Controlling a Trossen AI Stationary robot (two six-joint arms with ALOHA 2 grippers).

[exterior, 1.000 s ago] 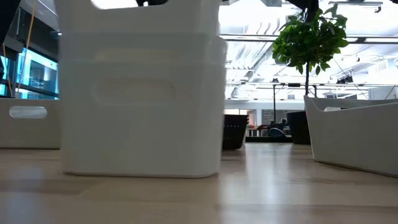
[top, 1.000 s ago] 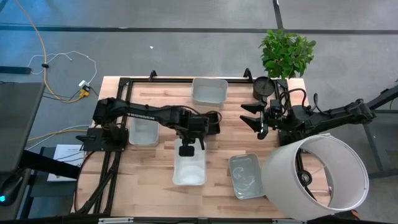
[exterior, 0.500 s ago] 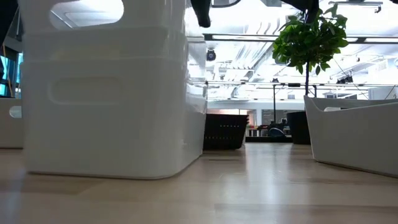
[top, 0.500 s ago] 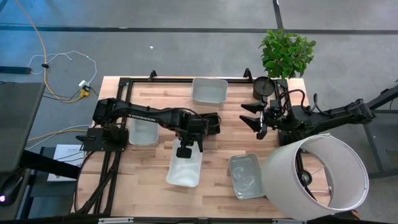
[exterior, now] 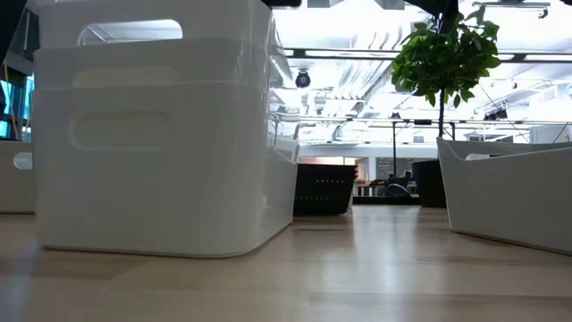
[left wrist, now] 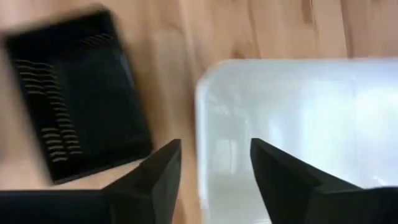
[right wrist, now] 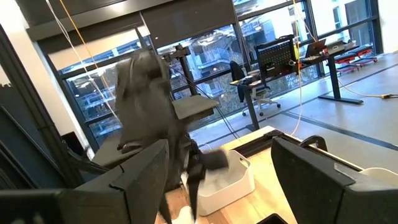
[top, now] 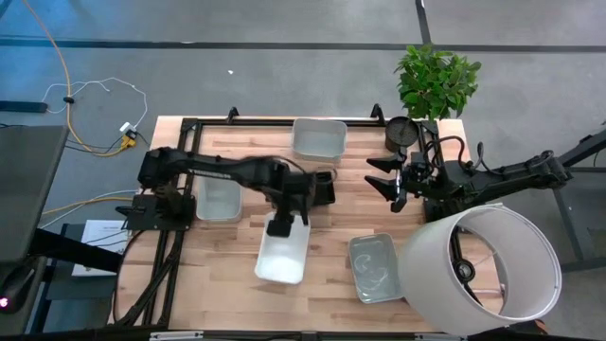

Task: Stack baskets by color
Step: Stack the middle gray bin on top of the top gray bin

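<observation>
Three nested white baskets (top: 282, 256) rest on the table's near middle, skewed; the low view shows them close up (exterior: 152, 134). My left gripper (top: 281, 227) hovers open just above their far end. In the left wrist view the gripper (left wrist: 214, 146) has the white rim (left wrist: 200, 124) below the gap between its fingers. A black slotted basket (left wrist: 68, 99) sits on the wood beside them. My right gripper (top: 388, 185) waits open at the right, held high and level (right wrist: 217, 149).
Another white basket (top: 318, 137) stands at the far edge, a pale one (top: 219, 199) at the left, and a clear grey one (top: 374, 268) at the near right. A big white lampshade (top: 483, 275), a round black pot (top: 400, 131) and a plant (top: 436, 80) crowd the right side.
The white basket stack has turned on the table, its near end swinging toward the left edge, and then stayed put. My left gripper has risen from the stack's far end; its finger has almost left the low view.
</observation>
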